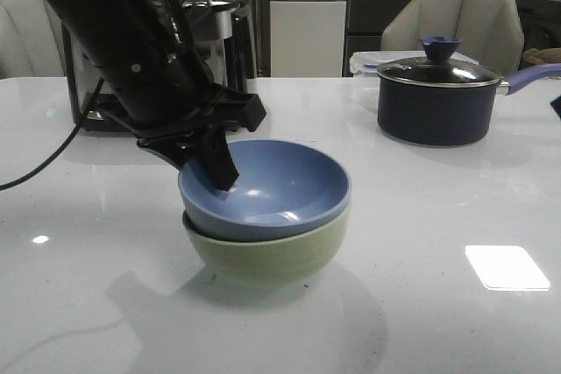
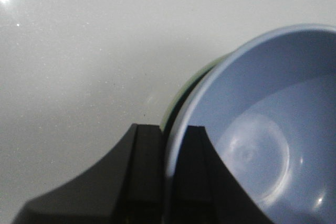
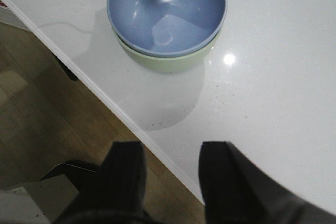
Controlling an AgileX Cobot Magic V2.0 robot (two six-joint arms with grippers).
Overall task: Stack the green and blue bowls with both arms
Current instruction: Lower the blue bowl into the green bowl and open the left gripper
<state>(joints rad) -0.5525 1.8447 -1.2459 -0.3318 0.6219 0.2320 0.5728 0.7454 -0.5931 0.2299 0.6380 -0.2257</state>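
Right in front of us, the green bowl (image 1: 263, 251) sits on the white table (image 1: 438, 321), and the blue bowl (image 1: 272, 186) sits inside it, a little tilted. Our left gripper (image 1: 215, 159) pinches the blue bowl's rim, one finger (image 2: 191, 177) inside and one outside. Our right gripper (image 3: 170, 182) hangs wide open over the table's edge, holding nothing. A dark pot (image 1: 436, 98) stands far behind.

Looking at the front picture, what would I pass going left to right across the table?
Black appliance at the back → left arm's pincer gripping the blue bowl's rim → blue bowl nested in the green bowl → navy lidded saucepan.
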